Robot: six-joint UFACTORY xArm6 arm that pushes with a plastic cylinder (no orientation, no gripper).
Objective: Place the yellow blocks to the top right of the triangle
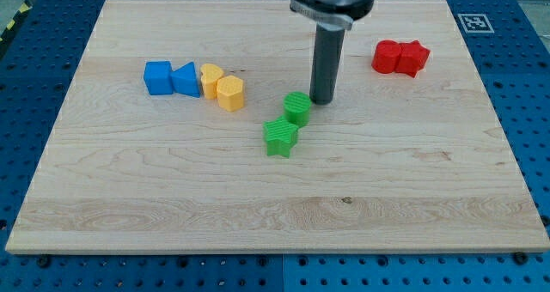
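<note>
Our rod holds nothing; my tip [323,100] rests on the wooden board [275,215], just at three o'clock of the green cylinder [297,108], with the green star [281,137] at its seven o'clock. The two yellow blocks [222,88] touch each other at nine o'clock from us, the heart pressed against the blue triangle [186,79], with the blue cube [158,77] beyond it. Two red blocks [400,57] sit at two o'clock

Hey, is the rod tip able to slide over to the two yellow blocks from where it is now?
Probably yes: my tip sits beside the green cylinder, and the bare wooden board lies between it and the yellow blocks.
</note>
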